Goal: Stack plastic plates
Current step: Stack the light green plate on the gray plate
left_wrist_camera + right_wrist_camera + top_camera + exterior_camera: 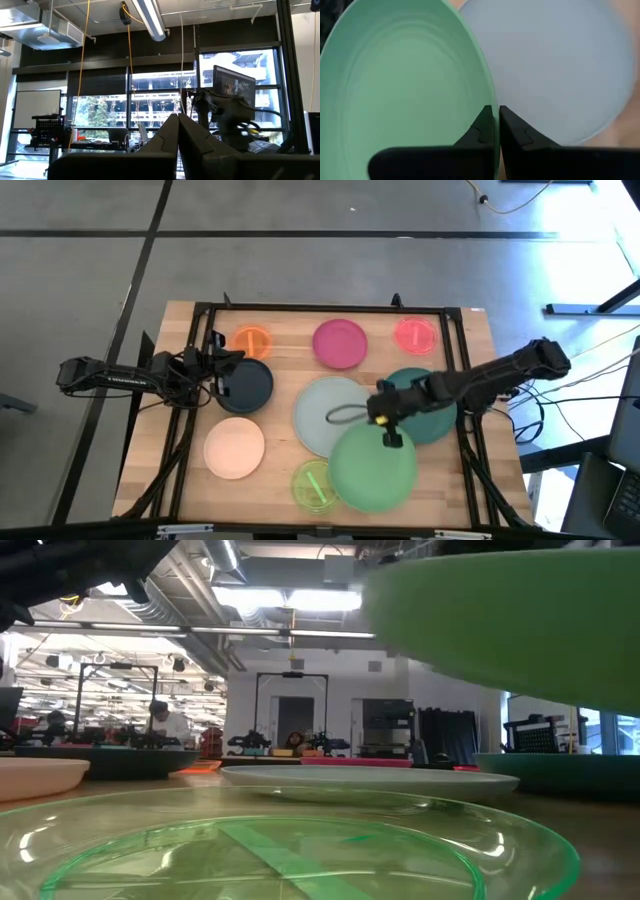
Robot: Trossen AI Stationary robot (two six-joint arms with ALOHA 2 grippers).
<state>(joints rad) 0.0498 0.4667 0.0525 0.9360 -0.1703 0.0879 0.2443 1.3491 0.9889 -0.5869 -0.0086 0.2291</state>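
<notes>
Holding the green plate (372,470) by its rim, the right pincer (385,428) is sitting clamped on it, fingers (487,125) nearly together; in the low view the plate is hanging tilted, clear of the worktop (470,380). The grey-blue plate (325,415) is lying flat, its edge passing under the green plate, the teal plate (425,410) just beside it under the right arm. The lime plate (312,485) is showing partly from under the green plate's edge. The magenta plate (339,343), pink-red plate (414,335) and orange plate (251,341) are lining the worktop's far edge, well apart from the green plate. The left pincer (237,358) is waiting over the navy plate (245,385), fingers together, with the peach plate (234,449) near.
</notes>
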